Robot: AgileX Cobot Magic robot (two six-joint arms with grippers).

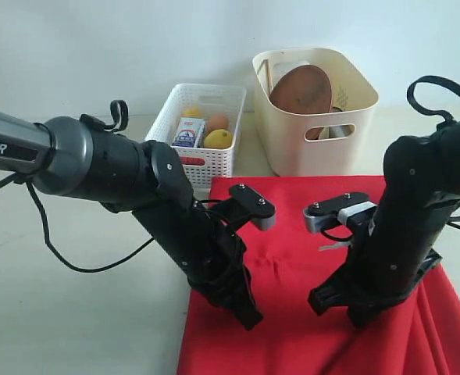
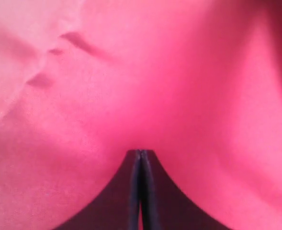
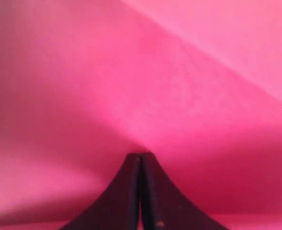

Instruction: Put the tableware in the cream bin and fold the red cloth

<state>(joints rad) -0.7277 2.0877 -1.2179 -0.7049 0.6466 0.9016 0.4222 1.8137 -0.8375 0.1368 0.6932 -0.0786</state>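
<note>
Two arms lean onto the red cloth [image 1: 292, 344], spread over the counter [image 1: 73, 312] in the lower right of the frame. The left end effector [image 2: 140, 158] and the right end effector [image 3: 141, 157] are each closed tight, just above its fabric. Upper right, the cream bin [image 1: 292, 148] holds the round brown plate [image 1: 301, 90], standing on edge.

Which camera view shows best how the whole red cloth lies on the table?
The exterior view: it shows the red cloth almost whole, spread on the table under both arms. The wrist views show only close red fabric below the shut left gripper and right gripper.
</note>
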